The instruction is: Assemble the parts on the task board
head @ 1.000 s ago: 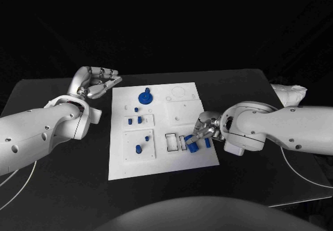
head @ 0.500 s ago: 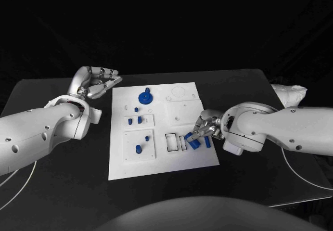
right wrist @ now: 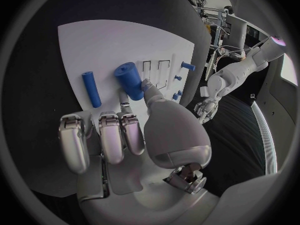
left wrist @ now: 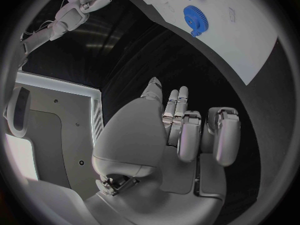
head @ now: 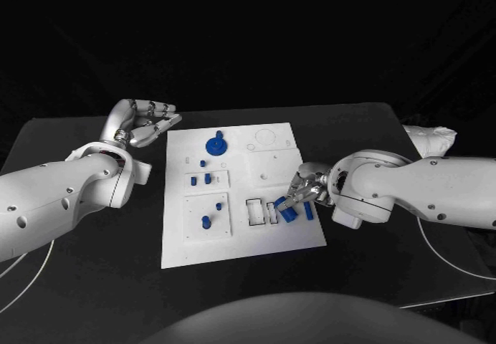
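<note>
The flat white plastic task board [head: 243, 193] lies in the middle of the black counter [head: 93, 279]. Small blue parts are spread on it. A round blue gear [head: 216, 146] sits at the far left of the board, and short blue pegs [head: 207, 178] stand in their holes lower down on the left side.

The right robot hand [head: 302, 192] is over the near right part of the board. It pinches a thick blue plastic cylinder [right wrist: 129, 81] between its thumb and one finger, while its other fingers stay curled in above the board. The cylinder hangs tilted just beside the little rectangular slots [right wrist: 157, 71], so it looks like the hand is lining it up to go into one (I cannot tell which). A thinner blue rod [right wrist: 91, 89] lies on the board just to the right, likely waiting its turn.

The left robot hand [head: 142, 120] sits off the far left corner of the board. Its fingers are curled in with nothing in them, probably keeping out of the way
</note>
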### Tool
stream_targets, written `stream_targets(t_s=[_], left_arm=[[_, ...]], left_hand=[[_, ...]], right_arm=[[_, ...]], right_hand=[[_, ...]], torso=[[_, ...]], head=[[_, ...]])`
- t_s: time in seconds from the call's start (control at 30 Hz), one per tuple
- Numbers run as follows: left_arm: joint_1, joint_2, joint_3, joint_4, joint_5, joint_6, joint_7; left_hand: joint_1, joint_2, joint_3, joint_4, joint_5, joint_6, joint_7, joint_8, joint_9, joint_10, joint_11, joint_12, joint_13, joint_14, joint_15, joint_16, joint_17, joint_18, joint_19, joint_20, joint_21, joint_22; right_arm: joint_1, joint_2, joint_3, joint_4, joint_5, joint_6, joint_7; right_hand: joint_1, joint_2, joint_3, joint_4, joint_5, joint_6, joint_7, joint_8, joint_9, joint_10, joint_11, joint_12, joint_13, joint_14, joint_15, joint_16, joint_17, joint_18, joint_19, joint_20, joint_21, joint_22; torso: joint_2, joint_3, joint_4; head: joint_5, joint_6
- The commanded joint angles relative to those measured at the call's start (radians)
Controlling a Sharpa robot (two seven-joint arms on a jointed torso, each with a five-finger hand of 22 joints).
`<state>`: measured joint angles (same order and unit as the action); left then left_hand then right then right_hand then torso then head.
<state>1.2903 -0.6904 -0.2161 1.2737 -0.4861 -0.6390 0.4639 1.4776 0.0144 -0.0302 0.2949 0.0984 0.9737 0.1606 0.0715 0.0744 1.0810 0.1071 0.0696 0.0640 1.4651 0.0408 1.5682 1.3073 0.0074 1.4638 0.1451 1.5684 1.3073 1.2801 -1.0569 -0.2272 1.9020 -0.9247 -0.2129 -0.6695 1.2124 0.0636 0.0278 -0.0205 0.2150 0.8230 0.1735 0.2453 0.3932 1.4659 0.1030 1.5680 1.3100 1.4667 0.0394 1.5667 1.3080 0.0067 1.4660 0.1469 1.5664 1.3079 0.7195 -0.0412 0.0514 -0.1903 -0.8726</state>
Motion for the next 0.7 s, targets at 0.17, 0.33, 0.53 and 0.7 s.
stream_targets(t_s=[0.17,0.33,0.53,0.7], left_arm=[[0.001,0.002,0.001,0.004,-0.004,0.015,0.012],[0.001,0.001,0.001,0.005,-0.004,0.015,0.012],[0.001,0.000,0.001,0.007,-0.004,0.014,0.011],[0.001,-0.001,0.001,0.009,-0.004,0.014,0.011]], left_hand=[[0.001,0.009,-0.006,-0.002,0.006,0.010,0.000,-0.003,-0.001,0.008,0.001,0.001,0.000,0.106,-0.001,0.003,0.263,-0.007,0.107,-0.001,0.002,0.263],[0.001,0.009,-0.006,-0.002,0.006,0.010,0.000,-0.003,-0.001,0.008,0.001,0.001,0.000,0.106,-0.001,0.003,0.263,-0.007,0.107,-0.001,0.002,0.263],[0.001,0.009,-0.006,-0.002,0.006,0.010,0.000,-0.003,-0.001,0.008,0.001,0.001,0.000,0.106,-0.001,0.003,0.263,-0.007,0.107,-0.001,0.002,0.263],[0.001,0.009,-0.006,-0.002,0.006,0.010,0.000,-0.003,-0.001,0.008,0.001,0.001,0.000,0.106,-0.001,0.003,0.263,-0.007,0.107,-0.001,0.002,0.263]], right_arm=[[-0.011,0.006,-0.009,-0.012,-0.026,0.096,-0.061],[-0.011,0.009,-0.009,-0.014,-0.027,0.107,-0.065],[-0.011,0.011,-0.009,-0.011,-0.021,0.101,-0.060],[-0.011,0.010,-0.009,-0.007,-0.020,0.074,-0.049]], right_hand=[[-0.028,-0.010,-0.008,0.009,0.006,-0.061,-0.011,0.003,-0.007,0.105,-0.011,0.003,0.261,0.104,-0.005,0.004,0.263,-0.007,0.105,-0.004,0.004,0.263],[-0.049,-0.012,-0.009,0.018,0.021,-0.070,-0.005,0.016,0.002,0.105,-0.007,0.003,0.261,0.104,-0.003,0.004,0.263,-0.007,0.105,-0.003,0.004,0.263],[-0.066,-0.002,0.005,0.025,0.076,-0.046,0.007,0.018,0.000,0.105,0.005,0.003,0.261,0.104,0.008,0.004,0.263,-0.007,0.105,0.005,0.004,0.263],[-0.041,0.015,0.057,0.004,0.171,-0.003,0.001,-0.007,-0.028,0.105,0.001,0.003,0.261,0.104,0.006,0.004,0.263,-0.007,0.105,0.006,0.004,0.263]], torso=[[0.000,0.0002,0.0004],[0.000,0.0002,-0.0008],[0.001,0.0009,0.0001],[0.001,0.0012,-0.0009]], head=[[0.001,0.000],[0.002,0.000],[0.003,0.000],[0.003,0.000]])
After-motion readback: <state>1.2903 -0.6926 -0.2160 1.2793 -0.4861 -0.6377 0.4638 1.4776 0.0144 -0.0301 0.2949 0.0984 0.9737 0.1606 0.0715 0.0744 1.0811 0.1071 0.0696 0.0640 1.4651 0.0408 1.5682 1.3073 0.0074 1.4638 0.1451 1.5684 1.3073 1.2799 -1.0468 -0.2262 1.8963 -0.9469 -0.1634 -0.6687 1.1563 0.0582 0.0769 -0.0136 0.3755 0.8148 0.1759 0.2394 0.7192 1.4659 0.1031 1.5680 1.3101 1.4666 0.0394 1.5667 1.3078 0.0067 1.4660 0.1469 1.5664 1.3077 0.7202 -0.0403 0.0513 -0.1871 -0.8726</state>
